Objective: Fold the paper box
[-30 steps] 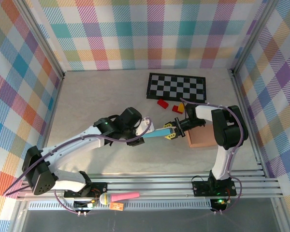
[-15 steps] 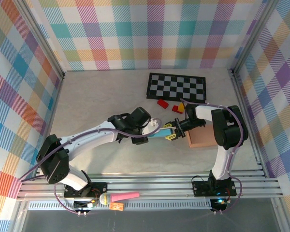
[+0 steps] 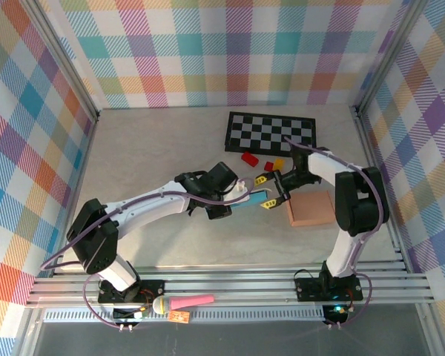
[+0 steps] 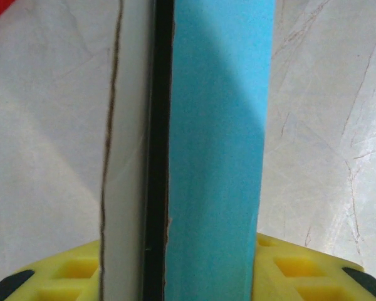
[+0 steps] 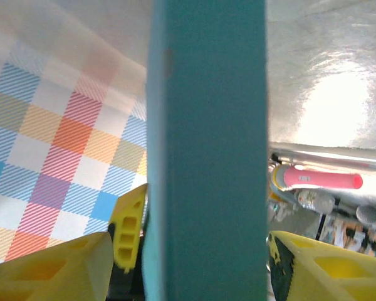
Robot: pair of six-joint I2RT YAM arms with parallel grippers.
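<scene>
The paper box (image 3: 251, 201) is a flat blue strip held just above the table's middle. My left gripper (image 3: 242, 196) is shut on its left part. In the left wrist view the blue panel (image 4: 216, 138) and a pale flap (image 4: 128, 157) run upward side by side, and the yellow fingers (image 4: 69, 273) of the left gripper (image 4: 188, 276) press them from both sides. My right gripper (image 3: 265, 191) stands open around the box's right end. In the right wrist view the box (image 5: 207, 157) stands between the spread fingers (image 5: 50, 269) of the right gripper (image 5: 189, 251), with gaps on either side.
A checkerboard mat (image 3: 271, 133) lies at the back right, with red bricks (image 3: 248, 158) and a yellow brick (image 3: 279, 164) in front of it. A brown cardboard piece (image 3: 311, 210) lies under the right arm. A pink tool (image 3: 189, 302) rests on the front rail.
My left gripper slid right along the box and closed on it. My right gripper opened its fingers off the box's end, and its arm swung back toward the checkerboard.
</scene>
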